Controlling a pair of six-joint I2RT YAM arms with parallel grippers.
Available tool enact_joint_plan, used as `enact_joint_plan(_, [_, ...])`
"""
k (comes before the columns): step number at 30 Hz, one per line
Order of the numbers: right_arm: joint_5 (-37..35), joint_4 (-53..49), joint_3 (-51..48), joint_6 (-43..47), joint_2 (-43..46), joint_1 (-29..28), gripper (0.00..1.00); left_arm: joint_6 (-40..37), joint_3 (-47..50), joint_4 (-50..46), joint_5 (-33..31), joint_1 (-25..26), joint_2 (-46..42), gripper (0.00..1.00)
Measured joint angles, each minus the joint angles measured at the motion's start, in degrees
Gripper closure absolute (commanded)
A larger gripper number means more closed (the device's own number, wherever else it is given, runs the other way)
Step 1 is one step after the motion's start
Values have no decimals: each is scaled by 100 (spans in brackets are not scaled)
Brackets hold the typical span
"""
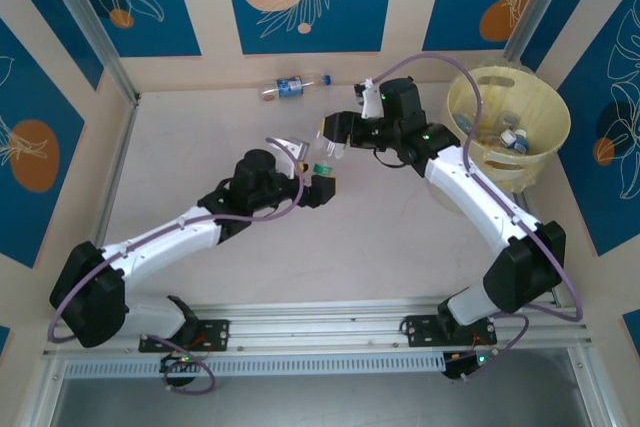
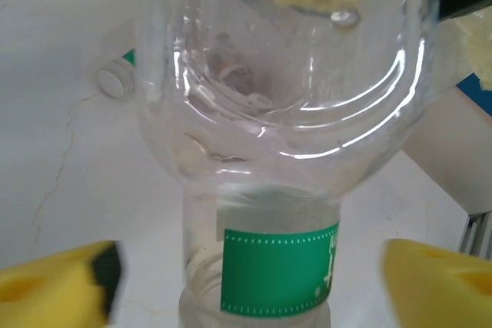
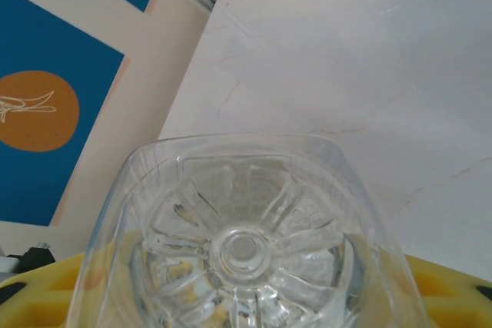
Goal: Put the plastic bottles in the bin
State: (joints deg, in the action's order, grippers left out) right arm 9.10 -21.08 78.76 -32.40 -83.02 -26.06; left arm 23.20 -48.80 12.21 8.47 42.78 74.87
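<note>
handover, mid-table | left gripper [image 1: 306,169] wide open, clear of green-label bottle [image 1: 325,154] | right gripper [image 1: 336,137] clamped on its base | grip firmly, swing right, release above bin [image 1: 530,160], far right

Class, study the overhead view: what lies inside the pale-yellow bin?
Several plastic bottles, blue labels showing, lie piled inside the bin. Its wall and the top bottles hide whatever lies lower.
</note>
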Motion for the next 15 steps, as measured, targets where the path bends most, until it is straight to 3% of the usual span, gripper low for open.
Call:
enact_joint_plan(3, [-184, 9, -181, 105, 407, 192, 59, 28, 374, 238, -291, 0, -197, 0])
enact_joint_plan(15, [-1029, 101, -581, 509, 2079, 1207, 59, 739, 710, -61, -2555, -138, -306, 0])
